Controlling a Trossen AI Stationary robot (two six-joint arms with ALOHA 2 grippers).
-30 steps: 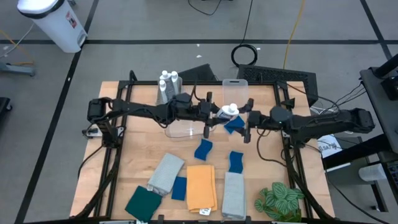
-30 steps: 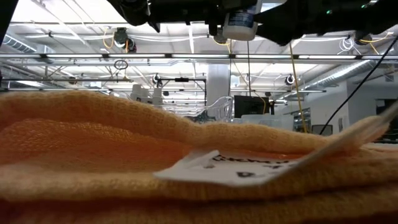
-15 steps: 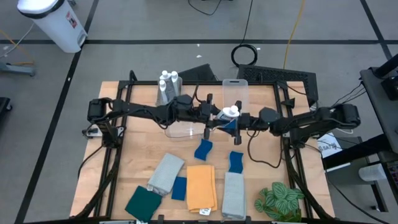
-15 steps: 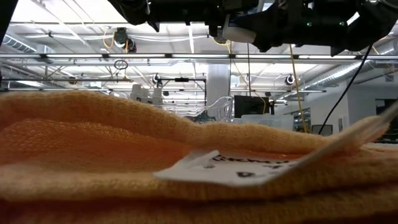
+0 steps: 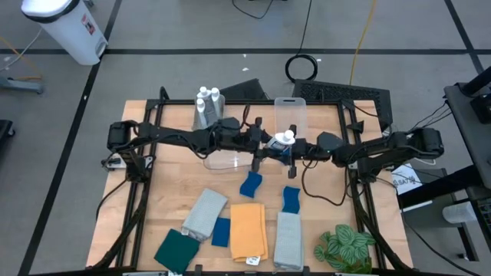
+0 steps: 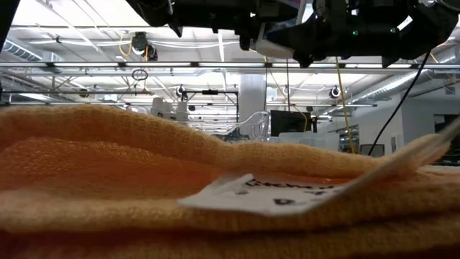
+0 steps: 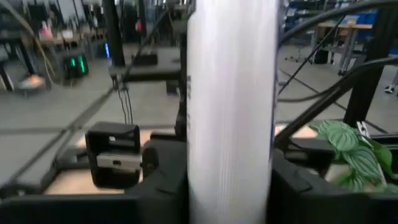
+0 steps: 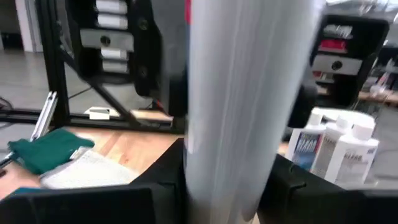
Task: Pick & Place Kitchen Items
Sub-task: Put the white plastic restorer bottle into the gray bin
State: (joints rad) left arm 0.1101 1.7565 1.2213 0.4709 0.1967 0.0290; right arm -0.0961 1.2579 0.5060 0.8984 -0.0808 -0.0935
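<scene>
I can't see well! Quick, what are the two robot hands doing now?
Left gripper: closed on the white bottle, above the table's middle.
Right gripper: closed on that same bottle, from the other side.

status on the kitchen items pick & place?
Done: nothing visibly placed. In hand: one white bottle held mid-air above the table centre between the left gripper and right gripper, seemingly a handover. Left: three bottles at the back, three blue sponges, and the folded cloths at the front.
</scene>
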